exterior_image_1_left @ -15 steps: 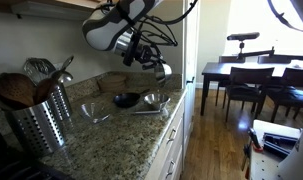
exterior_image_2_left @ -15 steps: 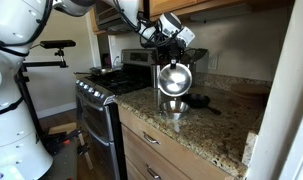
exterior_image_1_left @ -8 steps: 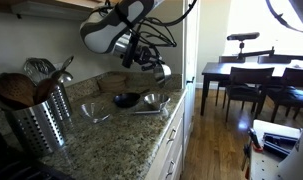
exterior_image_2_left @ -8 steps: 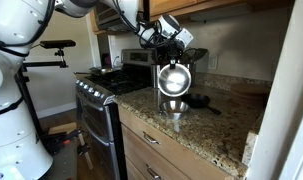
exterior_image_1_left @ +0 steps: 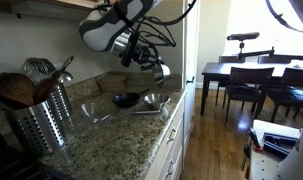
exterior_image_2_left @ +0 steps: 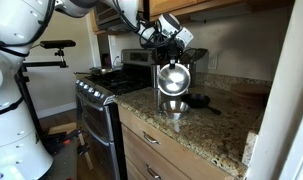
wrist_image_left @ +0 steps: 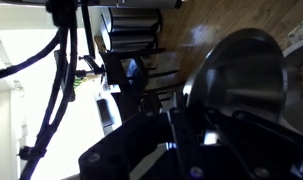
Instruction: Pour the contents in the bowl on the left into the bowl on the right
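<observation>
The claw (exterior_image_2_left: 172,57) hangs high over the worktop (exterior_image_2_left: 206,125), pinched tight on the rim of the steel bowl (exterior_image_2_left: 173,78). That bowl dangles just under it, tipped right up on its edge with the open face turned sideways. Straight beneath, the lower bowl (exterior_image_2_left: 173,106) sits on the granite, apart from the held one, with an open gap between them. In an exterior view the dark pan (exterior_image_1_left: 124,100) lies just beside the lower bowl, and a shallow bowl (exterior_image_1_left: 95,112) sits past that, both below the claw and off to one side. Well away along the worktop stands the utensil holder (exterior_image_1_left: 43,118), crammed with spoons. The stove (exterior_image_2_left: 103,85) sits low, beyond the worktop's end. In the wrist view the steel bowl's curved wall fills part of the frame, close against the claw's dark body. Whether anything is inside, I cannot tell.
</observation>
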### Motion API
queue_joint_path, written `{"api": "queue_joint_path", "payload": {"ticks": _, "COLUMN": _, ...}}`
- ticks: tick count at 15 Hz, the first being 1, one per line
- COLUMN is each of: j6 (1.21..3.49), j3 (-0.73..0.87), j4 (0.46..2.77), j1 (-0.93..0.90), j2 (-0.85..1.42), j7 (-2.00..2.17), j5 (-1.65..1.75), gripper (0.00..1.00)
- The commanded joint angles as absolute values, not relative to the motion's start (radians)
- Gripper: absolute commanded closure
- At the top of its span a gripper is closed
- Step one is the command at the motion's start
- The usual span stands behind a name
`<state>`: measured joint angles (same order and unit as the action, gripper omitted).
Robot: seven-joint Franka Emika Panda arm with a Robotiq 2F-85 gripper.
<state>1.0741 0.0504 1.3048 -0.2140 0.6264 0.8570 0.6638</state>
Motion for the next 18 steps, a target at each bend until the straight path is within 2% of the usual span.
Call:
{"api": "queue_joint_path", "payload": {"ticks": 1, "j6": 1.064, "j3": 0.033, "j4": 1.301, "j1": -0.197, "j2": 0.586, "j7": 0.826, "j5": 0.595, "gripper": 0.92}}
{"api": "queue_joint_path", "payload": {"ticks": 18, "j6": 1.117, "j3": 0.010, "j4": 1.394, "j1": -0.215, "j2": 0.488, "j7": 0.874, "j5": 0.329, "gripper": 0.92}}
